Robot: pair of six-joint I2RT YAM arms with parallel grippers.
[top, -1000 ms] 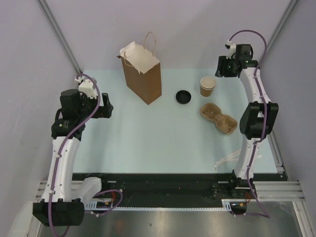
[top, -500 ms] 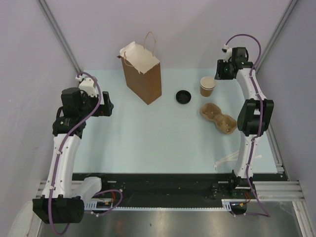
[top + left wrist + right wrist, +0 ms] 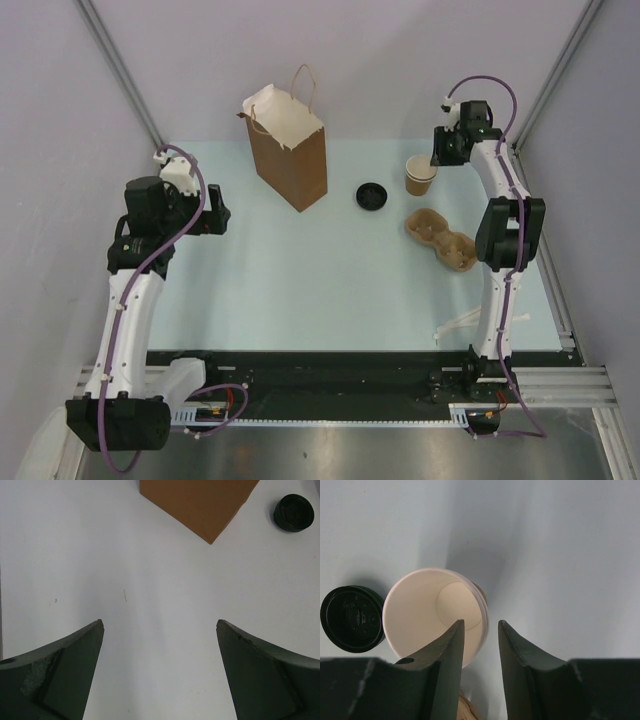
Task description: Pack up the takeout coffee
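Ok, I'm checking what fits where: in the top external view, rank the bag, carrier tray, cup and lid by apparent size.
1. brown paper bag, by far
2. two-cup carrier tray
3. paper cup: it stands taller than the lid, nearer the camera
4. black lid

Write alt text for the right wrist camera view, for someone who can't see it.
Two dark fingers straddle the wall of an open, empty paper cup, one tip inside and one outside, not yet pinching it. A round black lid lies on the pale table beside the cup.
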